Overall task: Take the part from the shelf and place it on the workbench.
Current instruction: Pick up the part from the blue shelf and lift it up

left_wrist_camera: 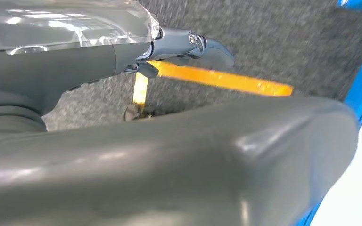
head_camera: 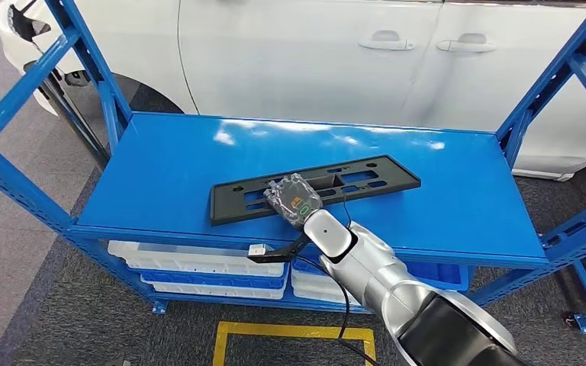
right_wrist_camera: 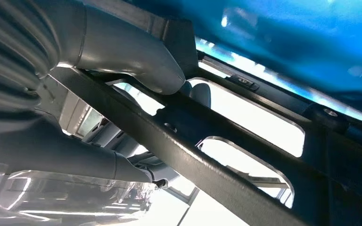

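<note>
The part (head_camera: pixel 355 177) is a long flat black plastic frame with slots, held slantwise above the blue shelf board (head_camera: pixel 168 164). My right hand (head_camera: pixel 294 200), in a clear cover, sits on the middle of the frame's near edge, its silver arm reaching in from below right. In the right wrist view a bar of the part (right_wrist_camera: pixel 226 174) runs between the grey thumb (right_wrist_camera: pixel 136 56) on one side and the darker fingers (right_wrist_camera: pixel 122 169) on the other, so the hand grips it. My left hand (left_wrist_camera: pixel 169 155) hangs over the grey floor with its fingers (left_wrist_camera: pixel 207 49) stretched out, holding nothing.
Blue uprights (head_camera: pixel 99 84) and slanted braces (head_camera: pixel 549 76) frame the shelf on both sides. White and blue trays (head_camera: pixel 198 263) lie on the lower level. A white car (head_camera: pixel 313 53) stands right behind. Yellow floor tape (head_camera: pixel 290 332) marks the carpet at my feet.
</note>
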Robot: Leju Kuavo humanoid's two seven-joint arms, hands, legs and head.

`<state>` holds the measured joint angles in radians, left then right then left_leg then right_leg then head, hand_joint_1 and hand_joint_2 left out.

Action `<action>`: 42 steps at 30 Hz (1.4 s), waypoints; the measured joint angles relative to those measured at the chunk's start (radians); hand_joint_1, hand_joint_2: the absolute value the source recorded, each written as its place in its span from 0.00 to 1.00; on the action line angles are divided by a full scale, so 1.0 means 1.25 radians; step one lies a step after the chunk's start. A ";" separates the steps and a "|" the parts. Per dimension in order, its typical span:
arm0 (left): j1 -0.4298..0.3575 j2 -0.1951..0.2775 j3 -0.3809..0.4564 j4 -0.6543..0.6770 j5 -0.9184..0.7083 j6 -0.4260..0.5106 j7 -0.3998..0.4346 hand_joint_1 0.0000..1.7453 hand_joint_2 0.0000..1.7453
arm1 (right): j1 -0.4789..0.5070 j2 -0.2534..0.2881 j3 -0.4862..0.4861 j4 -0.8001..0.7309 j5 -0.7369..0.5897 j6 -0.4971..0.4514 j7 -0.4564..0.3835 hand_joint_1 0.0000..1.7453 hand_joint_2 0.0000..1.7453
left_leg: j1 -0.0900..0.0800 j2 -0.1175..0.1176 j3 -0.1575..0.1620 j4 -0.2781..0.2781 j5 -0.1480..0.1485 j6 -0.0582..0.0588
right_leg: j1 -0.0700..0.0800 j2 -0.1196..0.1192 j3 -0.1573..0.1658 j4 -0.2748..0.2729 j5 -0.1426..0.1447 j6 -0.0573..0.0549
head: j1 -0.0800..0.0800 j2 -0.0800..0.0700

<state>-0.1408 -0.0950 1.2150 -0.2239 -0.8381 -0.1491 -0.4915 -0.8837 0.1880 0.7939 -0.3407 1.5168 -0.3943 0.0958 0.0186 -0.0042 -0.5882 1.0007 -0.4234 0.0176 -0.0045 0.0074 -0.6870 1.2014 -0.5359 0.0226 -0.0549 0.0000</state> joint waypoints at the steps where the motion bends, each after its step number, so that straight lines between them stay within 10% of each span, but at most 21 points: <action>1: 0.000 0.000 0.000 0.000 0.000 0.002 -0.003 0.00 0.00 | 0.002 -0.001 -0.006 0.000 -0.003 -0.006 -0.003 1.00 1.00 | 0.000 0.000 0.000 0.000 0.000 0.001 | -0.001 0.000 -0.027 0.053 -0.018 0.002 | 0.000 0.000; 3: 0.001 0.000 0.000 0.000 0.000 0.008 -0.003 0.00 0.00 | 0.005 -0.002 -0.019 -0.001 -0.013 -0.026 -0.012 1.00 1.00 | 0.000 -0.001 0.000 0.001 -0.001 0.001 | -0.003 -0.001 -0.045 0.082 -0.011 0.004 | 0.000 0.000; 7: 0.001 0.000 -0.001 0.000 -0.001 0.021 -0.002 0.00 0.00 | 0.006 -0.003 -0.070 -0.030 -0.098 -0.105 -0.088 1.00 1.00 | -0.003 -0.002 -0.002 0.010 -0.007 -0.009 | -0.002 -0.001 0.041 -0.112 0.084 -0.007 | 0.000 0.000; 12: -0.002 0.002 -0.002 0.000 0.005 0.037 -0.005 0.00 0.00 | 0.061 -0.007 -0.201 -0.206 -0.511 -0.084 -0.387 1.00 1.00 | -0.002 -0.002 -0.007 0.021 -0.020 -0.030 | 0.000 -0.002 0.056 -0.150 0.090 -0.028 | 0.000 0.000; 18: 0.002 0.008 -0.002 0.000 0.025 0.025 -0.006 0.00 0.00 | 0.189 -0.040 -0.298 -0.566 -1.000 0.129 -0.559 1.00 1.00 | 0.002 -0.001 -0.109 0.247 -0.122 -0.043 | 0.000 -0.007 0.065 -0.156 0.087 -0.042 | 0.000 0.000; 23: 0.004 0.015 -0.001 0.000 0.034 0.027 -0.005 0.00 0.00 | 0.286 -0.068 -0.329 -0.818 -1.218 0.288 -0.578 1.00 1.00 | -0.001 -0.001 -0.017 0.051 -0.018 -0.030 | 0.002 -0.003 0.070 -0.151 0.079 -0.034 | 0.000 0.000; 28: 0.006 0.017 -0.001 0.000 0.038 0.030 -0.006 0.00 0.00 | 0.339 -0.084 -0.338 -0.969 -1.300 0.365 -0.590 1.00 1.00 | -0.003 -0.002 0.004 0.003 -0.011 -0.011 | 0.002 -0.002 0.067 -0.145 0.072 -0.012 | 0.000 0.000; 34: 0.014 0.018 0.001 0.000 0.048 0.028 -0.017 0.00 0.00 | 0.431 -0.098 -0.318 -1.086 -1.388 0.500 -0.590 1.00 1.00 | 0.000 -0.001 0.009 -0.002 -0.010 0.001 | -0.004 -0.002 -0.039 0.078 -0.025 0.001 | 0.000 0.000; 38: 0.020 0.019 0.002 0.000 0.052 0.028 -0.020 0.00 0.00 | 0.470 -0.103 -0.291 -1.129 -1.389 0.515 -0.591 1.00 1.00 | -0.001 -0.003 0.011 0.006 -0.018 -0.009 | -0.008 -0.003 0.042 -0.093 0.064 -0.003 | 0.000 0.000; 42: 0.023 0.020 0.004 0.000 0.052 0.033 -0.020 0.00 0.00 | 0.484 -0.107 -0.273 -1.151 -1.399 0.528 -0.592 1.00 1.00 | -0.003 -0.003 0.011 0.008 -0.022 -0.027 | -0.004 -0.001 0.063 -0.141 0.075 -0.020 | 0.000 0.000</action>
<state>-0.1121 -0.0704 1.2203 -0.2239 -0.7725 -0.1073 -0.5159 -0.2786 0.0541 0.4524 -1.7789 -0.2318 0.2660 -0.6435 0.0146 -0.0083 -0.5749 1.0112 -0.4508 -0.0159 -0.0090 0.0061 -0.6077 1.0248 -0.4421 -0.0026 -0.0551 0.0000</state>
